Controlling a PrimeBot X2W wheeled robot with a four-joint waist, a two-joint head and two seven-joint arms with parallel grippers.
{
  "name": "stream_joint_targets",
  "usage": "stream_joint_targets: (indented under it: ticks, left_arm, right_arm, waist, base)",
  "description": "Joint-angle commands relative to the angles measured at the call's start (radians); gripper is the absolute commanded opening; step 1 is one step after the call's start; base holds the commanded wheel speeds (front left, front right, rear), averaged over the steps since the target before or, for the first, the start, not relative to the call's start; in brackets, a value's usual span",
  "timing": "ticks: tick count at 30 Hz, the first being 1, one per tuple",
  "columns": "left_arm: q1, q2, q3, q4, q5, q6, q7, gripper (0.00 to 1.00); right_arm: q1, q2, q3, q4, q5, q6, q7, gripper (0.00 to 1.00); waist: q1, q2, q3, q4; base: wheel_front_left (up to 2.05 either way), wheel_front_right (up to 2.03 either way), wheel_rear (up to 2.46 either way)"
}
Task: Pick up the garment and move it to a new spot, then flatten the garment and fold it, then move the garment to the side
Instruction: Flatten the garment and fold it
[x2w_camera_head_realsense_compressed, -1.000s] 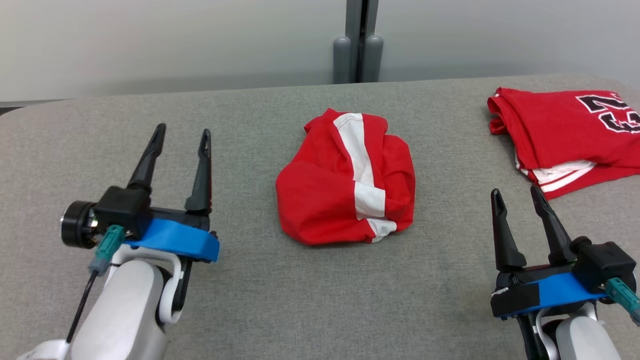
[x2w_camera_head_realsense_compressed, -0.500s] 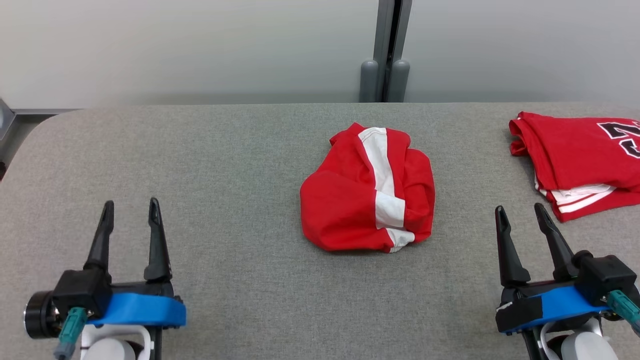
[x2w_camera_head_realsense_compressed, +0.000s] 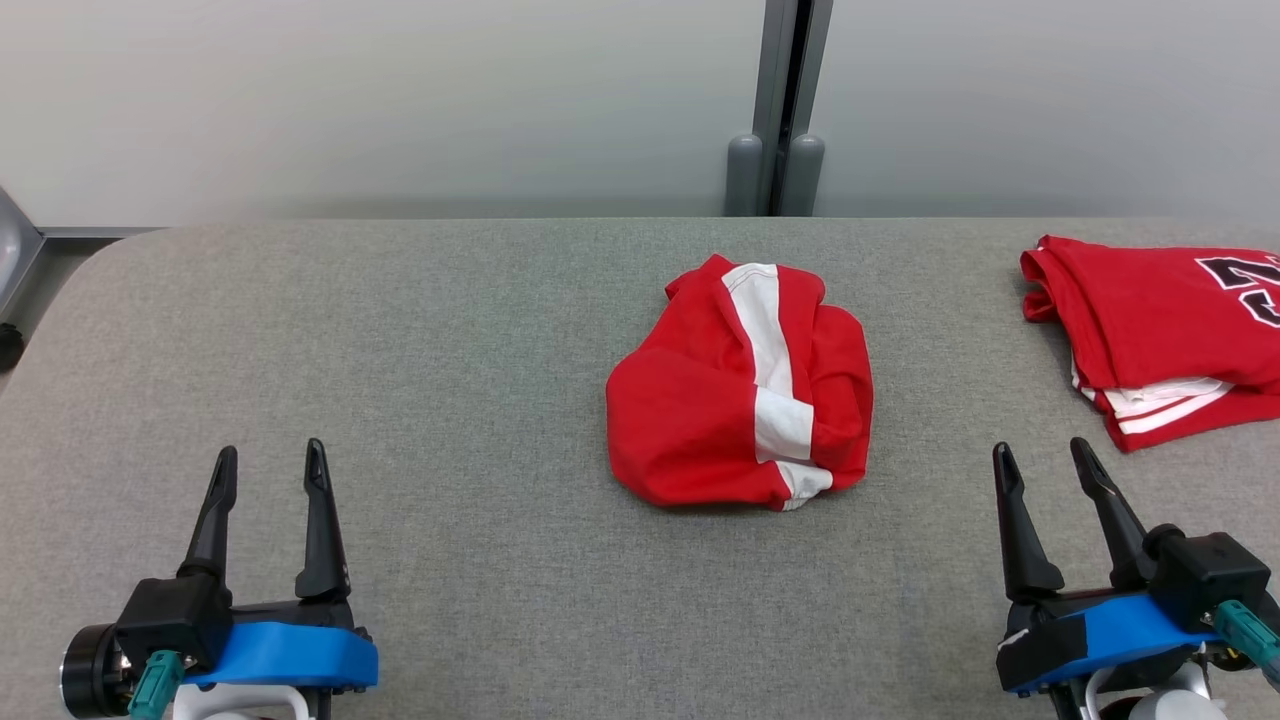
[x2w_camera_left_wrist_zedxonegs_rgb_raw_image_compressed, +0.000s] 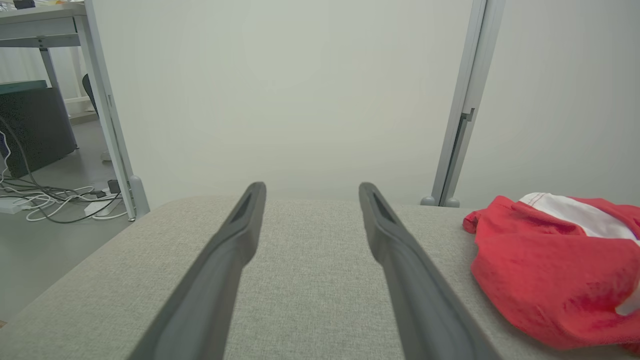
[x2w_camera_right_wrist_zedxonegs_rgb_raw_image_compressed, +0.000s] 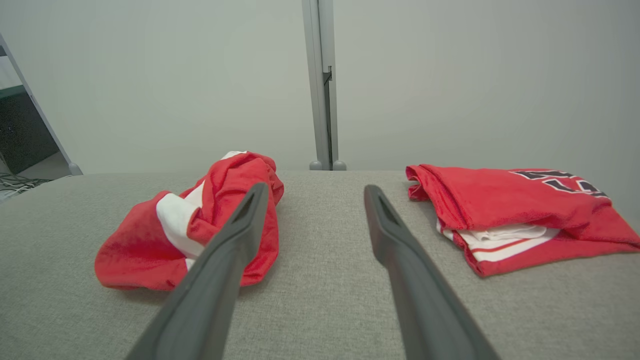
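Head view: crumpled red-and-white fabric garment (x2w_camera_head_realsense_compressed: 740, 385) mid grey cloth bench (x2w_camera_head_realsense_compressed: 400, 330); left jaws, right jaws wide open, empty. Best pinch a raised fold, clear of folded red jersey (x2w_camera_head_realsense_compressed: 1150, 310), right.

The left tool (x2w_camera_head_realsense_compressed: 271, 450) sits at the lower left of the head view, its two long dark fingers (x2w_camera_head_realsense_compressed: 322, 530) pointing up and away, spread wide with nothing between them. The right tool (x2w_camera_head_realsense_compressed: 1038, 447) matches it at the lower right, parted as wide and empty, its fingers leaning slightly to the left. Each has a blue band (x2w_camera_head_realsense_compressed: 285, 655) behind the finger bases and a teal plug (x2w_camera_head_realsense_compressed: 150, 690) on its outer side.
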Motion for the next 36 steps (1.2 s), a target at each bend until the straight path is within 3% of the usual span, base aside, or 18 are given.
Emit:
stream_joint_targets:
  ticks: [1,19,29,36]
  left_arm:
    - [0.009,-0.003,0.012,0.0,0.01,-0.008,-0.003,1.0]
    - [0.002,-0.037,0.054,0.008,0.055,-0.043,-0.003,1.0]
    - [-0.031,-0.055,0.06,0.023,0.073,-0.068,-0.003,1.0]
    - [-0.053,-0.071,0.05,0.037,0.082,-0.084,-0.003,1.0]
  right_arm:
    - [0.005,-0.001,0.001,-0.006,-0.001,0.0,0.003,1.0]
    - [-0.03,-0.001,0.012,0.012,-0.005,0.0,0.007,1.0]
    - [-0.256,-0.037,0.114,0.076,-0.042,0.0,0.047,1.0]
    - [-0.438,-0.05,0.182,0.237,-0.042,0.0,0.109,1.0]
  waist:
    - [0.0,-0.0001,0.001,-0.001]
    - [0.0,-0.0001,-0.001,-0.003]
    - [0.0,-0.0001,0.012,0.018]
    - [0.0,-0.0001,0.036,0.068]
  base:
    - [0.0,0.0,0.0]
    - [0.0,0.0,0.0]
    - [0.0,0.0,0.0]
    - [0.0,0.0,0.0]
